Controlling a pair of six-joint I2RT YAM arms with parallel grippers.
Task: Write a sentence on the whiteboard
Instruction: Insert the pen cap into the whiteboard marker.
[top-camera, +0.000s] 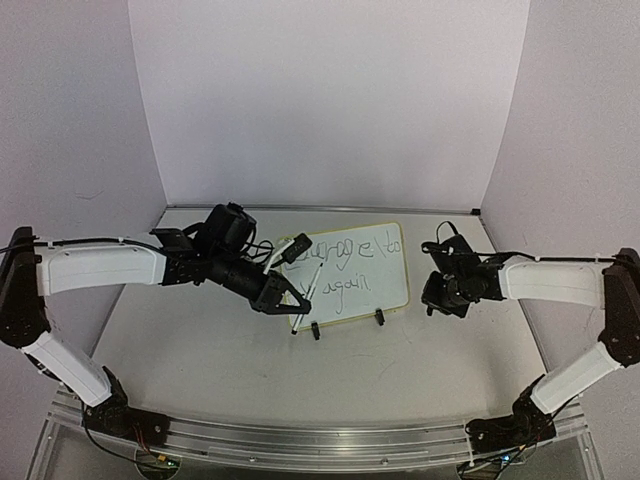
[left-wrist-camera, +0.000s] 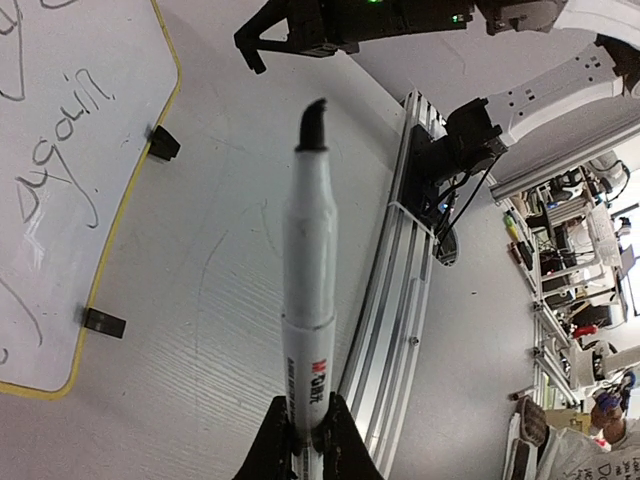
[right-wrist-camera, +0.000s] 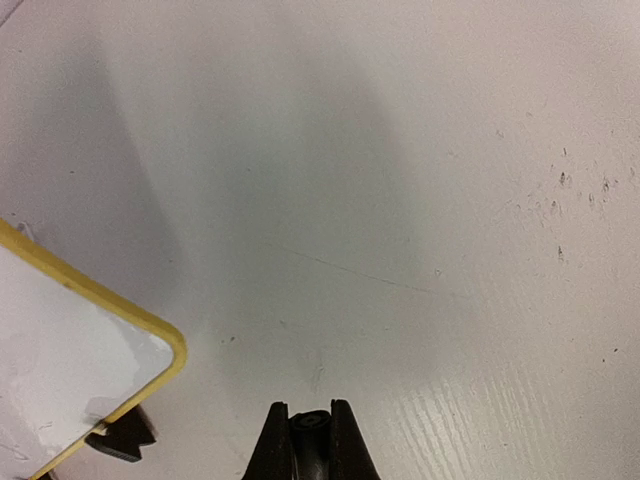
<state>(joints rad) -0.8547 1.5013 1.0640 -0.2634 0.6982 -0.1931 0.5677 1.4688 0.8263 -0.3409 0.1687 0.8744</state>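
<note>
The whiteboard (top-camera: 385, 285) stands on two black clip feet mid-table, and the sentence (top-camera: 345, 262) runs across it in two lines of dark cursive. My left gripper (top-camera: 283, 300) hovers at the board's lower left corner, shut on a white marker (top-camera: 305, 300). In the left wrist view the marker (left-wrist-camera: 308, 300) points away from the jaws (left-wrist-camera: 308, 410), its black tip bare over the table and clear of the whiteboard (left-wrist-camera: 60, 60). My right gripper (top-camera: 432, 297) sits just right of the board, shut on a small black cap (right-wrist-camera: 312, 425). The whiteboard corner (right-wrist-camera: 70, 350) shows at lower left.
An aluminium rail (top-camera: 320, 440) runs along the near table edge between the arm bases. White walls enclose the back and sides. Faint scratches mark the table top (right-wrist-camera: 400, 200). A black clip foot (left-wrist-camera: 163, 143) sticks out from the board's yellow rim.
</note>
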